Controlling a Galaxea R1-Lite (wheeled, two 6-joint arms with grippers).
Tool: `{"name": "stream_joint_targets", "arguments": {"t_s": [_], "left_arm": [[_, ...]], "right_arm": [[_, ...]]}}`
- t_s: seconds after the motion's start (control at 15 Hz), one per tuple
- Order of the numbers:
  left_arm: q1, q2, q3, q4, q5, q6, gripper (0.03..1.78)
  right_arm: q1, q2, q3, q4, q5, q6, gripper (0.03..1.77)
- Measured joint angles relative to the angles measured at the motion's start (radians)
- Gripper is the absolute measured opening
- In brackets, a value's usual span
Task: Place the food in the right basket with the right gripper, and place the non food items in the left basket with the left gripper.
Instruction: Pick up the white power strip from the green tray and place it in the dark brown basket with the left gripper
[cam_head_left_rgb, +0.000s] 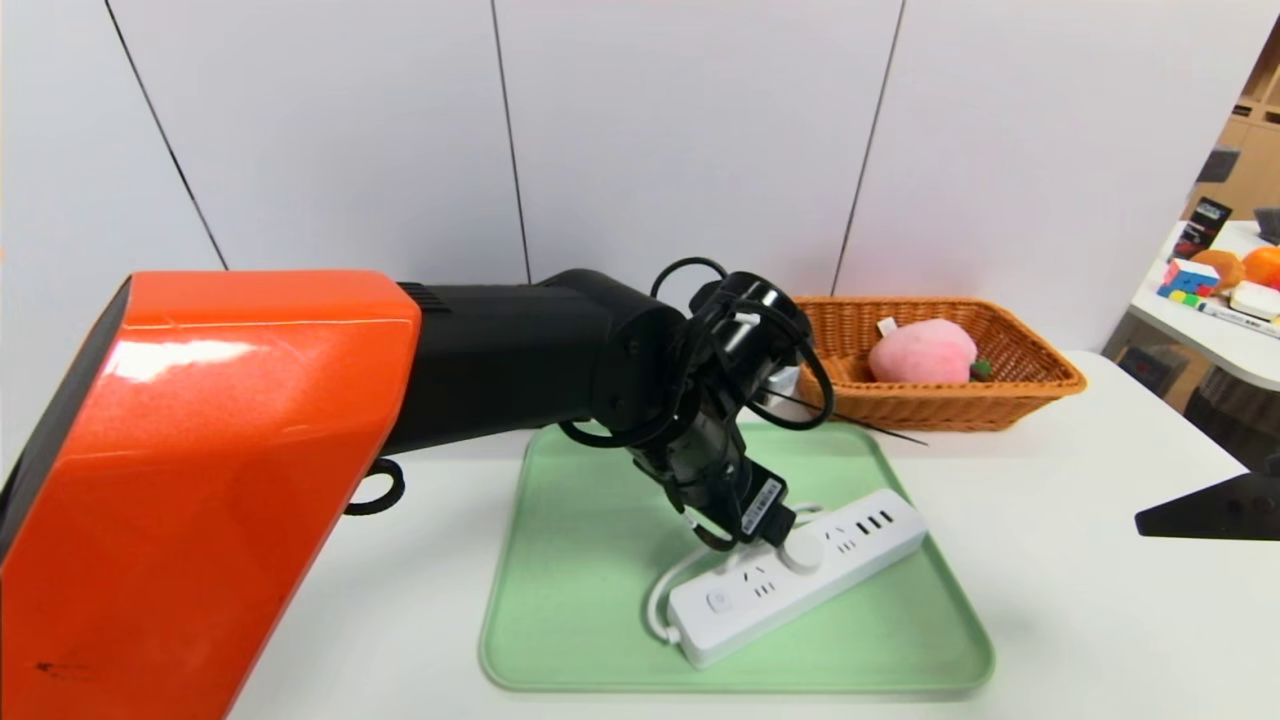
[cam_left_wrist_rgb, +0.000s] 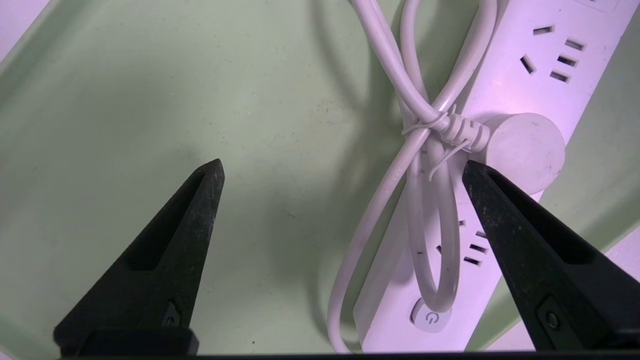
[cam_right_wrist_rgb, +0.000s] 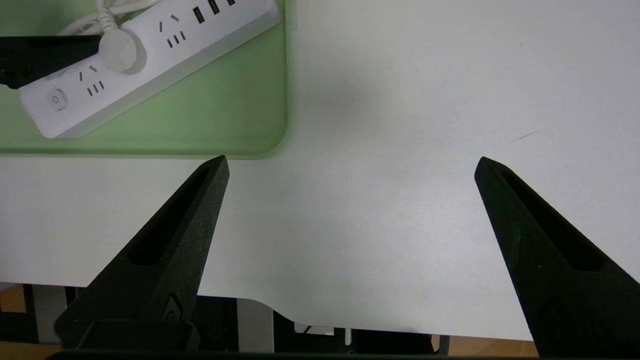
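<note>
Power strip (cam_head_left_rgb: 795, 575) lies diagonally on the green tray (cam_head_left_rgb: 560, 600), its cord (cam_left_wrist_rgb: 425, 165) bundled on top. The left gripper (cam_left_wrist_rgb: 342, 167) hangs just above it with jaws spread wide, probably to straddle it. The plush peach (cam_head_left_rgb: 920, 352) already sits in the right basket (cam_head_left_rgb: 1040, 385). The right gripper (cam_right_wrist_rgb: 350, 162) waits open over bare table (cam_right_wrist_rgb: 425, 100). The left basket and the towel are hidden, possibly behind the left arm.

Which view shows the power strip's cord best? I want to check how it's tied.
The left wrist view: the cord fills it, looped and cinched by a thin tie beside the round plug. The head view shows only a bit of it behind the left gripper; the right wrist view only an edge.
</note>
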Motion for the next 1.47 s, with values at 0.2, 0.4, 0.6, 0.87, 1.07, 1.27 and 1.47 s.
{"name": "stream_joint_targets", "arguments": {"t_s": [0.2, 0.4, 0.6, 0.87, 1.07, 1.27, 1.47], "left_arm": [[-0.013, 0.0, 0.004, 0.001, 0.002, -0.002, 1.69], [-0.019, 0.001, 0.004, 0.001, -0.003, -0.039, 1.68], [-0.021, 0.003, 0.004, 0.0, -0.005, -0.046, 1.16], [-0.02, 0.003, 0.006, 0.002, -0.006, -0.045, 0.71], [-0.017, 0.001, 0.004, 0.002, -0.008, -0.049, 0.08], [-0.011, -0.002, 0.002, 0.002, -0.011, -0.068, 0.08], [-0.004, -0.01, 0.001, 0.001, -0.019, -0.069, 0.08]], "right_arm": [[0.001, -0.009, 0.001, 0.0, 0.0, 0.001, 1.7], [0.0, -0.018, 0.002, 0.001, -0.001, 0.001, 1.7], [0.0, -0.022, 0.009, 0.0, 0.0, 0.001, 1.7], [0.001, -0.022, 0.013, -0.002, -0.001, 0.0, 1.7], [0.001, -0.021, 0.008, -0.003, -0.003, 0.0, 1.7], [-0.007, -0.019, -0.002, -0.012, -0.003, 0.001, 1.7], [-0.01, -0.015, -0.005, -0.023, -0.002, 0.001, 1.7]]}}
